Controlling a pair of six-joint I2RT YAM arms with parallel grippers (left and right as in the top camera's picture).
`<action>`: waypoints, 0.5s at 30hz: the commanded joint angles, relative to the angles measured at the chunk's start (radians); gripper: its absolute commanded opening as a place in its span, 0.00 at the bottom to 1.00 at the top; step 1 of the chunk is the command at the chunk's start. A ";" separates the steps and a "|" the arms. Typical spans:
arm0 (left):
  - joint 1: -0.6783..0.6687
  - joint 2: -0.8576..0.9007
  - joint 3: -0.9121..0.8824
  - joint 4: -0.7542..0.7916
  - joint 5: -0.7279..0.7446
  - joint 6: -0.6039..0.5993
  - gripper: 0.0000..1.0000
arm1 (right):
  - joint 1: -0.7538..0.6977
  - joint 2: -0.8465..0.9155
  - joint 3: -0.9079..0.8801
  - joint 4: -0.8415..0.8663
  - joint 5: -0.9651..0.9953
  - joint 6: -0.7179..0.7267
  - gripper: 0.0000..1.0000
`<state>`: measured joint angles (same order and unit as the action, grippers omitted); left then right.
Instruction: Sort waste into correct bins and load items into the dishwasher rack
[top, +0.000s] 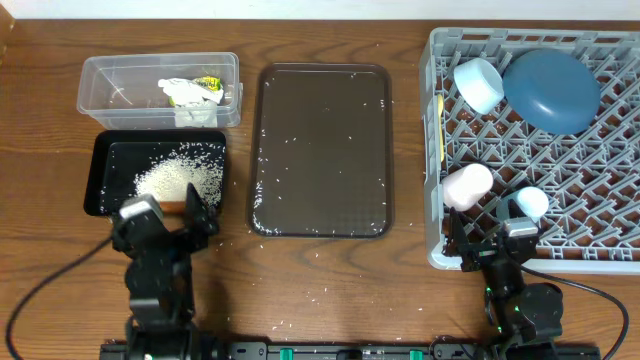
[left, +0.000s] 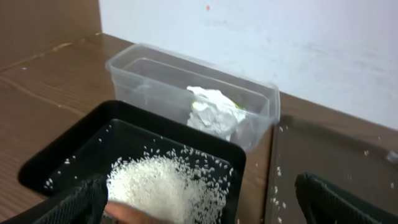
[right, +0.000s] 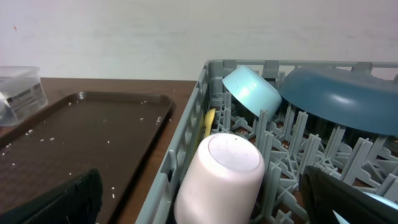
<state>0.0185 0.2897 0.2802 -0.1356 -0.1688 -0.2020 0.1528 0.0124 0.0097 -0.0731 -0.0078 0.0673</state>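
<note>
Rice (top: 185, 175) lies heaped in the black tray (top: 100, 175) by the spread, empty left gripper (top: 168, 210), light, loose, probably unpinchable, so strays on the serving tray (top: 320, 130) want tipping by its rim; right gripper (top: 488, 243) gapes empty too.

A robotics lab bench, set up to look like kitchen clean-up. Two robot arms (top: 158, 275) stand at the front edge of a bare wooden table (top: 330, 290), with black cables (top: 40, 290) trailing off them. Behind the table is a plain white wall (left: 280, 43). The kitchen things are laid out like props: a grey dish rack (top: 434, 150) sits straight on the table, beside a brown tray (top: 320, 120), a clear tub (top: 100, 90) and a black tray (top: 100, 180).
</note>
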 joint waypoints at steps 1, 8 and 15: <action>-0.009 -0.082 -0.051 0.019 0.010 0.046 0.98 | -0.005 -0.007 -0.004 -0.001 -0.007 0.006 0.99; -0.009 -0.171 -0.134 0.103 0.079 0.159 0.98 | -0.005 -0.007 -0.004 -0.001 -0.007 0.006 0.99; -0.009 -0.254 -0.214 0.169 0.084 0.180 0.98 | -0.005 -0.007 -0.004 -0.001 -0.007 0.006 0.99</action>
<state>0.0147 0.0700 0.0895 0.0250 -0.1028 -0.0551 0.1528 0.0124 0.0097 -0.0734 -0.0082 0.0677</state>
